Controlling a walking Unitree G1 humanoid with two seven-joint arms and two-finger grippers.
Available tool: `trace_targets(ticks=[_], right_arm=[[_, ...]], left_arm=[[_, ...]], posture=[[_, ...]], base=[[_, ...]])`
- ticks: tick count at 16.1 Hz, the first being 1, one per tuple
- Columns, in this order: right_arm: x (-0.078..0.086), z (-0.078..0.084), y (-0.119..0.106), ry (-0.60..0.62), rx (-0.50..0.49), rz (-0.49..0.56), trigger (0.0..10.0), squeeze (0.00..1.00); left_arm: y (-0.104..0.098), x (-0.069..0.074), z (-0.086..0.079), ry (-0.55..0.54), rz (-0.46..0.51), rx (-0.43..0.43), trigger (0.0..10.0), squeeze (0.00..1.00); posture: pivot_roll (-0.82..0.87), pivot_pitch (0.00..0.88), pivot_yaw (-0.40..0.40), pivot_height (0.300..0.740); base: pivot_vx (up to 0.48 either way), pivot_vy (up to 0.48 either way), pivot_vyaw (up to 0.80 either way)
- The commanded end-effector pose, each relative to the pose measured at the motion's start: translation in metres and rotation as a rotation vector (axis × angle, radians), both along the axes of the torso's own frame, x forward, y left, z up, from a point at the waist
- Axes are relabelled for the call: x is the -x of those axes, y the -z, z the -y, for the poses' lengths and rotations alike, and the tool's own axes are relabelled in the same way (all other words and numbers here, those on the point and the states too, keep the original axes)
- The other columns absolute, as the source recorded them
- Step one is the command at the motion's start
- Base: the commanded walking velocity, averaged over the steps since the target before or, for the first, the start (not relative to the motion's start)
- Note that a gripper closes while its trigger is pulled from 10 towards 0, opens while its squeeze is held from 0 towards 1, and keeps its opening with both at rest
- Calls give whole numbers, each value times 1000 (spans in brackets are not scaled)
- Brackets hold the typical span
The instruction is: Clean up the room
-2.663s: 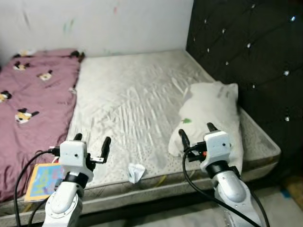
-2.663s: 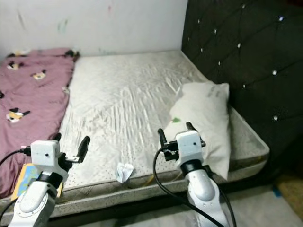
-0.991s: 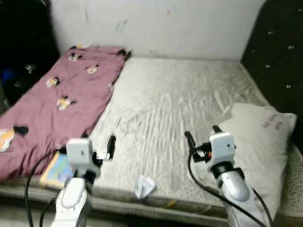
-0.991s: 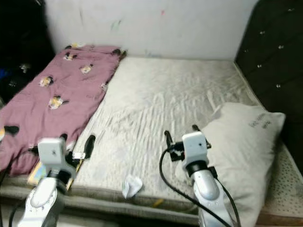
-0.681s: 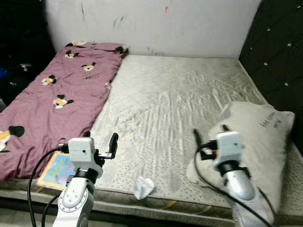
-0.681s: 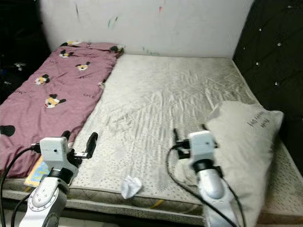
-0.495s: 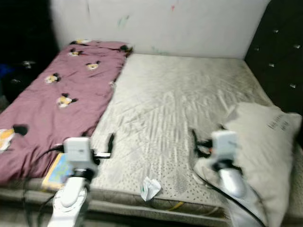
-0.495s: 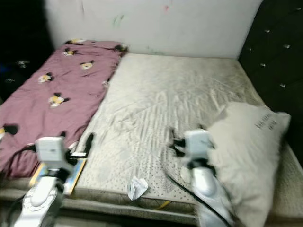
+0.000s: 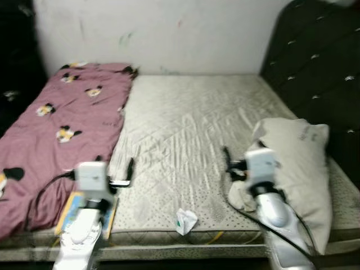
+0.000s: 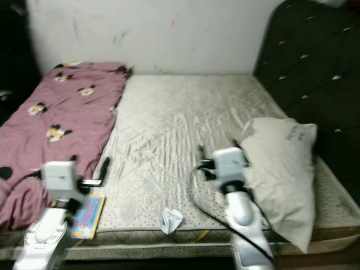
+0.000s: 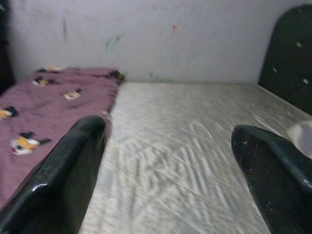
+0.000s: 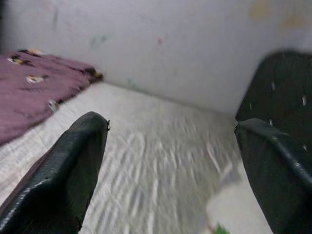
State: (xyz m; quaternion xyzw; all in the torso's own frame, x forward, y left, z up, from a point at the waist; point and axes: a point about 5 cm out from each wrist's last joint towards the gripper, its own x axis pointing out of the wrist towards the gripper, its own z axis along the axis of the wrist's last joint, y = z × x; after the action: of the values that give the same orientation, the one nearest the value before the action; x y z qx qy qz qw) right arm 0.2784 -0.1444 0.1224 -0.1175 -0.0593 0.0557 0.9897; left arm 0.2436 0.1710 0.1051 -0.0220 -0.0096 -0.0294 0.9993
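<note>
Both pincers are spread apart and empty. The left pincer [image 9: 115,169] hovers over the bed's [image 9: 185,118] near edge, above a book [image 10: 89,215]; the right pincer [image 10: 216,152] hangs beside the pillow [image 10: 278,166]. A paper wad [image 9: 185,220] lies at the near edge between them. The blanket [image 9: 50,124] covers the bed's far-left side. The views are blurred, so a reach now could misjudge the wad and knock it off the edge.

Crumpled white paper scrap [image 9: 185,220] lies near the mattress's [image 9: 191,124] front edge.
</note>
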Motion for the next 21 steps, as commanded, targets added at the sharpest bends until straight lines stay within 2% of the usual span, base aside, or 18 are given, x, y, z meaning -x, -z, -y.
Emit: trace_targets(ticks=[1, 3, 6, 8, 12, 14, 15, 16, 17, 18, 21], right_arm=[[-2, 8, 3, 39, 17, -32, 10000, 0], [3, 5, 7, -13, -80, -66, 10000, 0], [5, 4, 8, -25, -95, -67, 10000, 0], [4, 4, 9, -28, -41, -65, 10000, 0], [6, 3, 8, -36, -84, -63, 10000, 0], [7, 2, 10, -39, -126, -72, 10000, 0], [7, 1, 12, -30, -118, -82, 10000, 0], [5, 2, 13, -10, -112, -82, 10000, 0], [4, 3, 14, 5, -104, -86, 10000, 0], [3, 4, 14, 5, -89, -81, 10000, 0], [-2, 6, 15, -8, -88, -83, 10000, 0]], left_arm=[[-1, -1, 6, 14, 7, 4, 10000, 0], [-1, -1, 8, 15, 6, 6, 10000, 0], [1, 1, 9, 19, -5, 8, 10000, 0], [0, 2, 10, 47, 1, 16, 10000, 0], [1, 5, 9, 41, 4, 5, 10000, 0], [2, 5, 9, 19, -6, 19, 10000, 0], [-3, 1, 6, -27, 24, -64, 10000, 0], [-12, -2, 14, 74, 98, -137, 10000, 0], [-17, -3, 19, 110, 137, -208, 10000, 0], [-19, -2, 23, 145, 150, -229, 10000, 0], [-14, 21, 48, 408, 206, -329, 10000, 0]], posture=[[-9, 0, -2, 740], [-9, 0, -2, 740], [-9, 0, -1, 740], [-9, 0, -1, 740], [-1, 0, -3, 740], [1, 0, -2, 740], [3, 0, -3, 740], [8, 0, -11, 740], [8, 0, -11, 740], [11, 0, -20, 740], [31, 0, -36, 740]], base=[[0, 0, 0], [0, 0, 0], [0, 0, 0], [0, 0, 0], [0, 0, 553], [0, 0, 0], [0, 0, 0], [0, 0, 0], [0, 0, 0], [0, 0, 0], [0, 0, 0]])
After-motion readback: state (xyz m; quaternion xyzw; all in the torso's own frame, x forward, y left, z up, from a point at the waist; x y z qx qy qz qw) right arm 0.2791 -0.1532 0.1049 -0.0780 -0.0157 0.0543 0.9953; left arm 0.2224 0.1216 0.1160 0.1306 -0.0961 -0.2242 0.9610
